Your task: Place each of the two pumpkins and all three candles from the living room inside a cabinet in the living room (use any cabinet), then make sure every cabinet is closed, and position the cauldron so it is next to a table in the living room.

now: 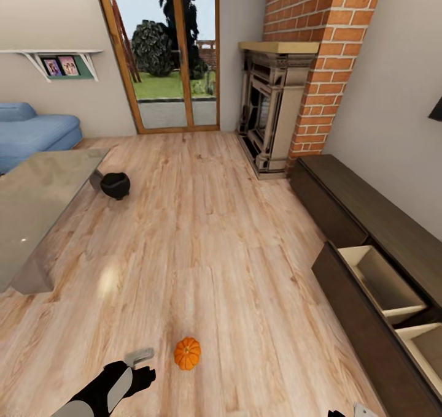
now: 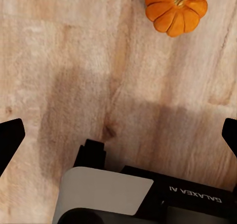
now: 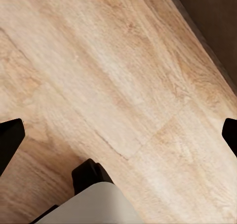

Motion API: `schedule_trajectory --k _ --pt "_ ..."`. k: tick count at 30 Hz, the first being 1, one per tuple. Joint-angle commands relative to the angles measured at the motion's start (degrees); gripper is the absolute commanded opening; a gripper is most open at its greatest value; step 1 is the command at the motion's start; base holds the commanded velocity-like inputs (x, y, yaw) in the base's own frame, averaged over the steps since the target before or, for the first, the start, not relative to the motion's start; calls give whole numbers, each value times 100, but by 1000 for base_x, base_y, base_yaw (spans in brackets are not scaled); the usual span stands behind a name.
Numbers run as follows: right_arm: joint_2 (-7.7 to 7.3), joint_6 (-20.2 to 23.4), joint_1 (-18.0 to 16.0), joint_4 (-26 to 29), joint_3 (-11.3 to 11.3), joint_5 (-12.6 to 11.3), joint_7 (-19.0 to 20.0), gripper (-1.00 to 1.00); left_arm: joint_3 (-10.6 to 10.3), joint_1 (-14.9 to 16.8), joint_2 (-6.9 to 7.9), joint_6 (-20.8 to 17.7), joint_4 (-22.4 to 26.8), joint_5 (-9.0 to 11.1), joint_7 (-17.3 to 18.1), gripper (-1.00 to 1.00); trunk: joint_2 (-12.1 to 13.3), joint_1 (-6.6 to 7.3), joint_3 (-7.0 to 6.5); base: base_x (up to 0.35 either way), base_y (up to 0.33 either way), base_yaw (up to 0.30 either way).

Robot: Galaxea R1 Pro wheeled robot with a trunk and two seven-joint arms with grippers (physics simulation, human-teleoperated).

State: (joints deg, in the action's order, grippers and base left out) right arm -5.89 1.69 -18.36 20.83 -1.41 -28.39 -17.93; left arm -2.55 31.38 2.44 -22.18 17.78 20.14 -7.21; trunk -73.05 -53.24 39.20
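Orange pumpkin sat on the plank floor, bottom center, just beside the left tool, which was spread open and empty. Best centered above before closing, I'd say.

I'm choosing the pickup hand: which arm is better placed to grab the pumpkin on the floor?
Left. The left gripper hangs open just beside the pumpkin, which also shows ahead of its fingers in the left wrist view. The right gripper, also open, faces bare floor near the cabinet.
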Motion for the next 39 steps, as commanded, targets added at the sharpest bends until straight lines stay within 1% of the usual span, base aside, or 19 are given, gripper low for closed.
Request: schedule_trajectory --k 1,20,29,39 --pt "0 -1 1 0 0 0 0 100 0 0 -2 1 -1 -1 0 100 0 0 -7 30 0 217" --pt "0 -2 3 0 0 0 0 100 0 0 -6 -4 -2 -1 0 100 0 0 -137 5 0 217" --pt "0 -2 1 0 0 0 0 100 0 0 -6 0 -2 -1 0 100 0 0 -198 164 74 217" --pt "0 7 3 0 0 0 0 100 0 0 -10 1 -2 -1 0 100 0 0 -262 27 9 208"
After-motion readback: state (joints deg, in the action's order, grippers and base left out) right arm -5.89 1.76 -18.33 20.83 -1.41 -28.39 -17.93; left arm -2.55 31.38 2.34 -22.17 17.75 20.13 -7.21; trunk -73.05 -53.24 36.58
